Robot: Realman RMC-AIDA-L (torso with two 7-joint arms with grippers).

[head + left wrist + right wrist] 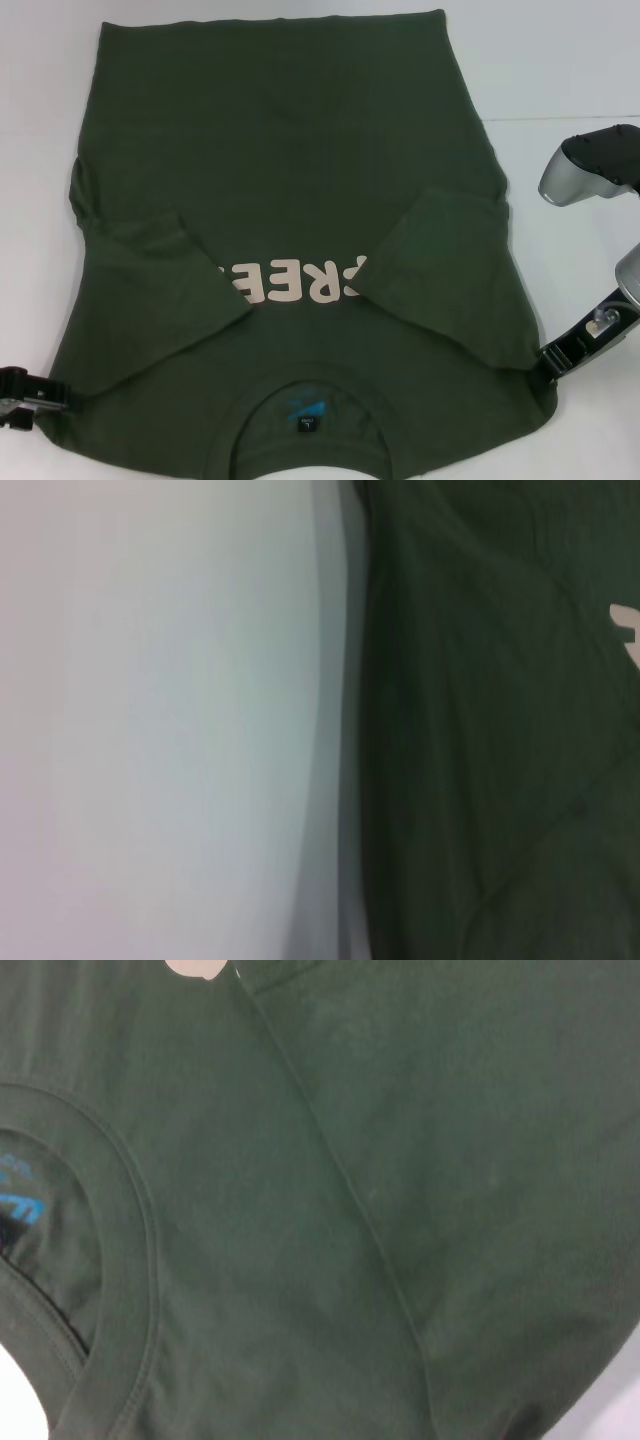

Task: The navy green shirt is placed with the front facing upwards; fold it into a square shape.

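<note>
The navy green shirt (290,180) lies flat on the white table (560,80), front up, with its collar (310,385) nearest me. Both sleeves are folded inward; the left sleeve (170,280) and right sleeve (440,250) cover the ends of the pale pink lettering (300,282). My left gripper (30,392) sits at the shirt's near left shoulder edge. My right gripper (560,355) meets the near right shoulder corner. The left wrist view shows the shirt (480,730) edge beside bare table (150,730). The right wrist view shows shirt (350,1210) cloth and collar (110,1260).
The silver joint of my right arm (590,165) hangs over the table to the right of the shirt. White table surface shows on the far right and in the far left corner. The shirt's hem reaches the far edge of the view.
</note>
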